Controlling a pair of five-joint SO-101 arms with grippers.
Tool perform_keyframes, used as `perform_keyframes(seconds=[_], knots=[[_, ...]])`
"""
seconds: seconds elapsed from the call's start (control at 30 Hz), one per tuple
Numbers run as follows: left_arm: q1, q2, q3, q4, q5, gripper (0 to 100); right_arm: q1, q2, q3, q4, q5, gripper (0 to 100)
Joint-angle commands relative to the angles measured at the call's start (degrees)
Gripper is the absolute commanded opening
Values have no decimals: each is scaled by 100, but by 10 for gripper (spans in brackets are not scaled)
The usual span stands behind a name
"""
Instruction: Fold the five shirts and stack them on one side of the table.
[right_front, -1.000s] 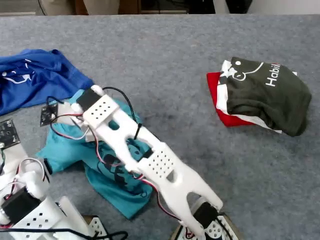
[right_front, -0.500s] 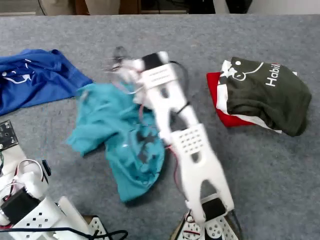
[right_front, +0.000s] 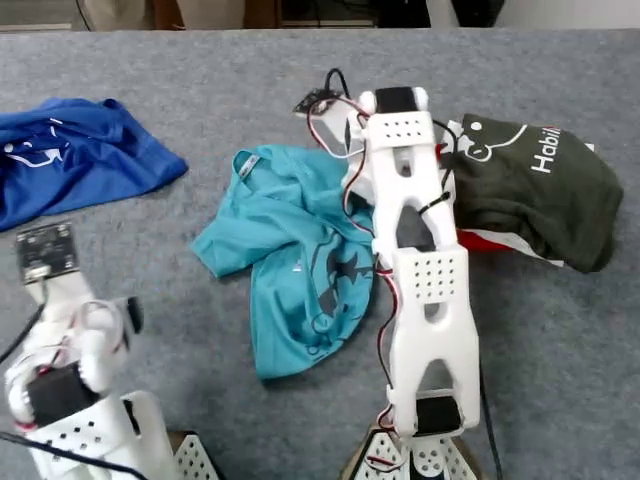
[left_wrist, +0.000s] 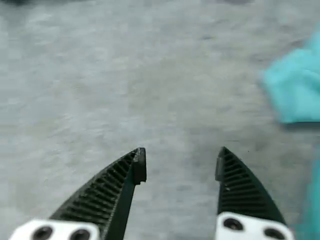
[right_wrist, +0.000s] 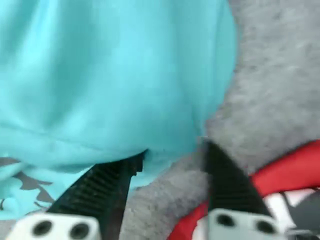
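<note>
The teal shirt (right_front: 295, 260) lay crumpled on the grey desk (right_front: 560, 330). The right pincer (right_wrist: 173, 154) stood released at its edge, between it and the folded stack (right_front: 530, 185). The left pincer (left_wrist: 181, 154), also released, hung over bare desk near the teal shirt; the blue shirt (right_front: 75, 155) lay well apart from it

arms (right_front: 428, 300): white, perforated | cables (right_front: 380, 320): red, black | end effectors (left_wrist: 180, 162) (right_wrist: 173, 154): black, ribbed

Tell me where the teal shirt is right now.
In the high view the teal shirt lies crumpled mid-table, between the blue shirt on the left and the folded stack on the right.
</note>
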Motion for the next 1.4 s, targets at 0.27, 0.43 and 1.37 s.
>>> perform_keyframes(seconds=[0.27, 0.43, 1.37], knots=[[3516, 3451, -1292, -932, 1705, 250, 163, -470, 57, -1714, -949, 693], [5020, 5464, -1538, -1723, 2356, 250, 215, -215, 66, -2303, -941, 692], [2207, 4954, -1969, -18, -747, 18, 347, 22, -1253, -1767, -1591, 34]])
